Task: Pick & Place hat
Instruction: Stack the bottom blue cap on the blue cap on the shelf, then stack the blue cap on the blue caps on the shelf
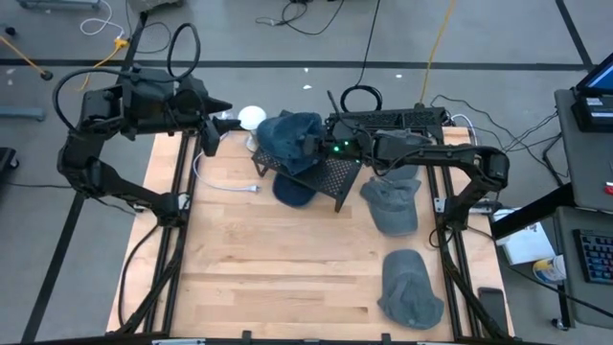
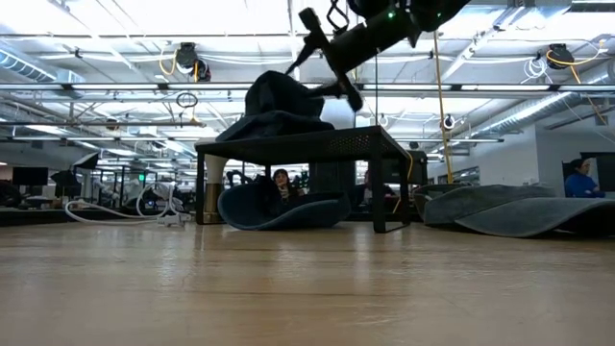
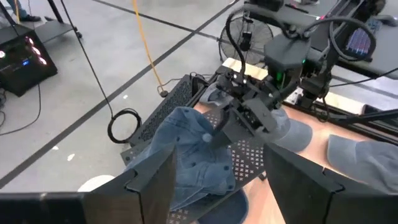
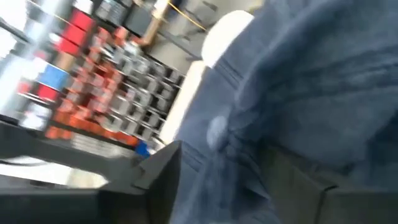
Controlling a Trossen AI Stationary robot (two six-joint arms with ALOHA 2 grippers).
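Now the right gripper (image 1: 321, 146), jaws apart, releases the hat (image 1: 290, 139) atop the rack (image 1: 337, 178); next, retreat clear; the left gripper (image 1: 213, 123), open, waits beyond the counter (image 1: 287, 268).

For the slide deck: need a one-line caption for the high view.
Right hand at the blue hat lying on the black mesh stand; another hat lies under it, two grey hats on the table.

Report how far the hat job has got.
Done: one hat sits on the black rack, another hat under it. In hand: the right gripper is at the top hat, fingers apart. Left: two hats lie on the table.
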